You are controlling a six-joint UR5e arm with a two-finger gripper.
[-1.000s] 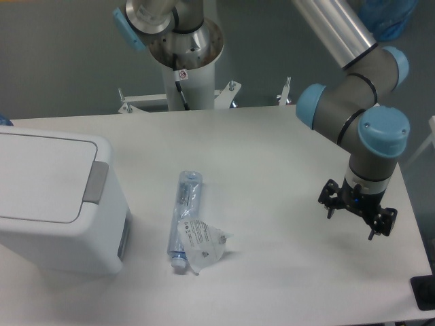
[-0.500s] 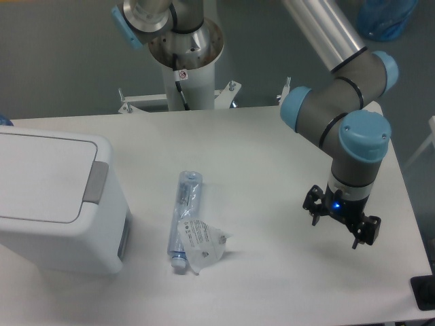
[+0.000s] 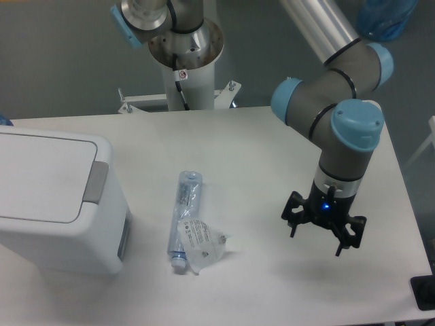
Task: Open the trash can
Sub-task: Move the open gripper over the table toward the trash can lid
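Table: white and flat, the largest surface in view. It carries the bin at its left edge and the bottle near the middle. My gripper hangs above its right side.

My arm: grey links with pale blue joint caps. It comes in from the upper right and bends down toward the right part of the table. The wrist points downward.

Trash can: a big white boxy bin with rounded corners, standing at the far left of the table and partly cut off by the picture's edge. Its flat white lid lies down flush, so it is closed.

Push tab: a grey rectangle at the right edge of the lid, facing the middle of the table. Nothing touches it.

My gripper: black, with a small blue light glowing on its body. It hovers over the right side of the table, well apart from the trash can. My two fingers are spread wide and there is nothing between them, so my grip is released.

Bottle: clear and wrapped in crinkled plastic, lying on its side between the bin and my gripper, nearer the bin. Its long axis runs roughly toward and away from the camera. A loose flap of wrapper with a printed label sticks out at its near end.
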